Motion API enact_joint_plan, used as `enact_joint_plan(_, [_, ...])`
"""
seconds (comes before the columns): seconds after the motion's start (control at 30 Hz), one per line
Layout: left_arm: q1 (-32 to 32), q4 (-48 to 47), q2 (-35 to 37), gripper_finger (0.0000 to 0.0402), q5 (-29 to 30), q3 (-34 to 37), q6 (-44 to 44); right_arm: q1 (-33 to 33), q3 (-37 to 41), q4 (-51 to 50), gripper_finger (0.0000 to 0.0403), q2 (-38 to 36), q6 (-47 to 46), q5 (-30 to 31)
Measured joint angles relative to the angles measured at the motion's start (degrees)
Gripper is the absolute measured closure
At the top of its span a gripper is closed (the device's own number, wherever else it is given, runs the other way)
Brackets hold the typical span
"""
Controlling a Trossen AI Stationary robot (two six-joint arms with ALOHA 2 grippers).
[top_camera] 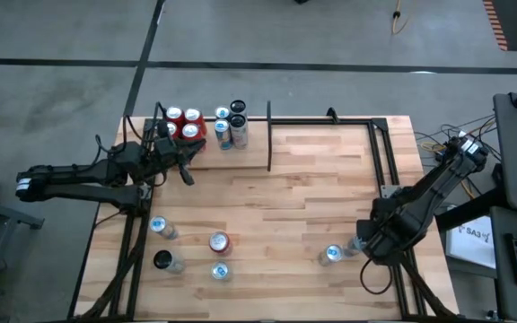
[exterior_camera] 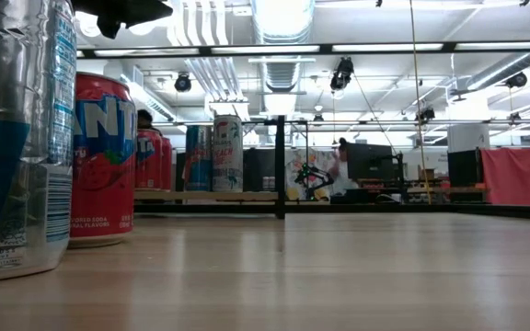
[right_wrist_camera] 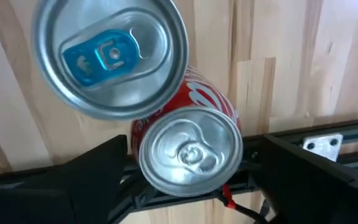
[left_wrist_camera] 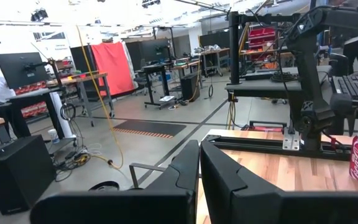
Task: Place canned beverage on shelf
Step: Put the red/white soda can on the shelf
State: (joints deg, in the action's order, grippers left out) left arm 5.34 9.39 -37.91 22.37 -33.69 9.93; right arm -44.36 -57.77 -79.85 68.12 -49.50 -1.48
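Cans first, as we count them in the high view. Three stand at the lower right of the counter (top_camera: 312,197), namely two blue-tabbed cans (top_camera: 332,255) and, just beside them, the red can (right_wrist_camera: 188,149) that the right hand is at. Four loose cans (top_camera: 219,241) stand at the lower left; two have blue tabs, one is red, one has a black top.

At the upper left, on the plank floor of the shelf (top_camera: 251,154), we make out four red cans (top_camera: 191,117) and a tight cluster (top_camera: 232,121) of about four blue, silver and black ones; we cannot separate those with certainty. The right-hand part of that narrow bay is bare wood.

Two arms are in view. The right arm reaches in from the right edge, bent down towards the lower right; the right hand (right_wrist_camera: 185,177) is spread wide, its fingers (right_wrist_camera: 92,171) flanking the red can without closing on it; the can stands upright on the counter, touching a blue-tabbed can and well apart from the shelf.

The left arm lies level from the left edge towards the upper left; the left hand (top_camera: 185,169) hangs just in front of the red cans, its fingers pressed together with nothing between them.
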Motion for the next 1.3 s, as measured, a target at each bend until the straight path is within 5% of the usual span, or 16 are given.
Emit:
enact_joint_plan(0.37, [0.0, 0.0, 0.0, 0.0402, 0.0, 0.0, 0.0, 0.0, 6.1, 5.8, 0.0054, 0.0, -0.2, -0.2])
enact_joint_plan(0.8, [0.0, 0.0, 0.0, 0.0402, 0.0, 0.0, 0.0, 1.6, 8.1, 4.6, 0.0103, -0.1, -7.8, 0.0])
enact_joint_plan(1.07, [0.0, 0.0, 0.0, 0.0402, 0.0, 0.0, 0.0, 9.1, 5.2, -5.1, 0.0103, -0.1, -10.9, 8.7])
enact_joint_plan(1.3, [0.0, 0.0, 0.0, 0.0402, 0.0, 0.0, 0.0, 20.7, 3.5, -8.4, 0.0103, -0.2, -3.3, 13.5])
